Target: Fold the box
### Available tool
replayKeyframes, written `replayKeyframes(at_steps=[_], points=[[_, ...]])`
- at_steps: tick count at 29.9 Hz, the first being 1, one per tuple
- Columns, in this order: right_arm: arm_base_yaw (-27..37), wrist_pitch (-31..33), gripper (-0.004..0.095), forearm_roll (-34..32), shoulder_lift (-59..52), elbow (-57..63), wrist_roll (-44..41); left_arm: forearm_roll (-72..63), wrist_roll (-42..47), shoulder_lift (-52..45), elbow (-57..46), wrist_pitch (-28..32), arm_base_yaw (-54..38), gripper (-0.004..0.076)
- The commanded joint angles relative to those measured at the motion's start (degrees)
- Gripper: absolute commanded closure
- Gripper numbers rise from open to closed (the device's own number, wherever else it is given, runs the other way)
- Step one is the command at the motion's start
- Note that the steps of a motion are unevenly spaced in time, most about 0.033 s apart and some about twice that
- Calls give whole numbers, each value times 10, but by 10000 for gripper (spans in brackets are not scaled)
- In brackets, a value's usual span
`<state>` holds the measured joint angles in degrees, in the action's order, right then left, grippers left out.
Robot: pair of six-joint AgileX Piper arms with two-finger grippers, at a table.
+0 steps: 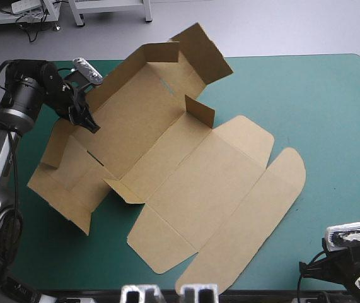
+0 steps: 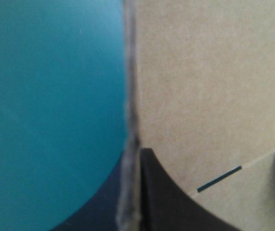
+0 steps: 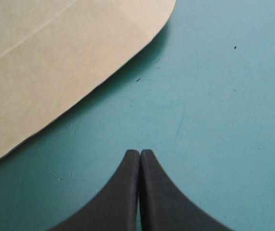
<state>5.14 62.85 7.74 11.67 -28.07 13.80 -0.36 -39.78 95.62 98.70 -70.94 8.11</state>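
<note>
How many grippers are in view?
2. The left gripper is shut on a wall of the box at its left side. The right gripper, shut, is over the cover, near a rounded flap.

Raised edge of box point(image 2: 204, 86) blurred between left gripper point(image 2: 134, 158) fingers, one finger largely hidden behind it.

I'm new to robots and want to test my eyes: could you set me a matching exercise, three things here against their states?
1. left gripper of two black fin-shaped fingers
2. right gripper of the same kind
3. long rounded flap of the brown board box

a. lies flat on the teal-green cover
b. shut on a raised box wall
c. shut, empty, over bare cover

Pairs: 1-b, 2-c, 3-a
</note>
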Motion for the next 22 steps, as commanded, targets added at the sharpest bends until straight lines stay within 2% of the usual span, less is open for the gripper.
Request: replayKeyframes(at_steps=[1, 4, 10, 15, 20, 22], points=[[-1, -30, 928, 2, 7, -17, 17, 23, -19, -32, 52, 59, 54, 734], [-1, -30, 928, 2, 8, -24, 24, 49, -49, -32, 67, 93, 108, 734], [-1, -35, 928, -4, 11, -78, 24, 131, -80, -32, 78, 121, 217, 734], [-1, -35, 927, -18, 55, -140, 21, 188, -101, -29, 73, 156, 307, 734], [-1, -56, 927, -19, 125, -210, -7, 201, -97, -28, 69, 164, 360, 734], [-1, -80, 927, -19, 160, -243, -28, 207, -56, -29, 58, 166, 376, 734]])
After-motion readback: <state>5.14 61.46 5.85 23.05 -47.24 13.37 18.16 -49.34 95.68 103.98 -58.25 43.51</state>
